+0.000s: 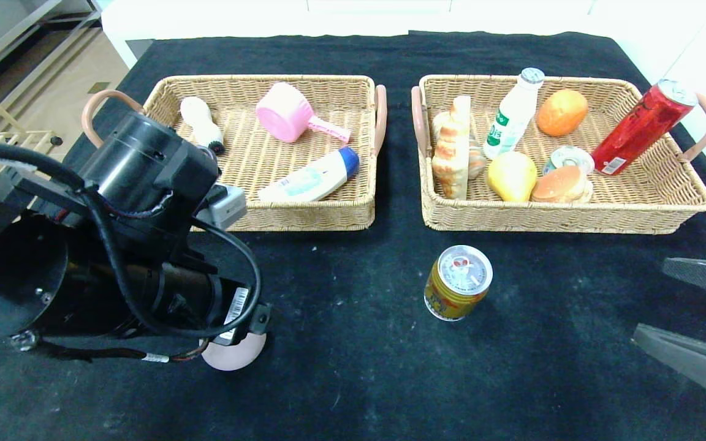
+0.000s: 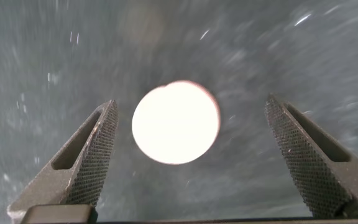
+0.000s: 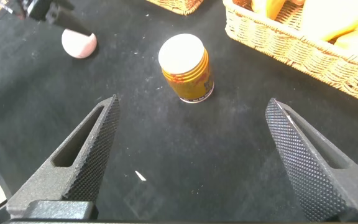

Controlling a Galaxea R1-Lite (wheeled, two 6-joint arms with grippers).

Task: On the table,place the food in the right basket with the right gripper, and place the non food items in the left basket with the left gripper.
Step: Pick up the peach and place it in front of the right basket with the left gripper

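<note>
A pale pink round thing point(image 1: 235, 356) lies on the black table near the front left, half hidden under my left arm. In the left wrist view the round thing point(image 2: 176, 122) sits directly below my left gripper point(image 2: 191, 101), which is open and straddles it without touching. A yellow can point(image 1: 458, 282) stands upright in front of the right basket point(image 1: 573, 222). My right gripper point(image 1: 649, 299) hovers open at the right edge, empty, with the yellow can point(image 3: 185, 67) ahead of it point(image 3: 192, 101). The left basket point(image 1: 304, 215) stands at the back left.
The left basket holds a pink scoop point(image 1: 285, 118), a white and blue tube point(image 1: 311, 177) and a white brush point(image 1: 201, 124). The right basket holds bread point(image 1: 451, 150), a white bottle point(image 1: 512, 116), an orange point(image 1: 562, 112), a pear point(image 1: 512, 176), a burger point(image 1: 560, 184) and a red can point(image 1: 641, 127).
</note>
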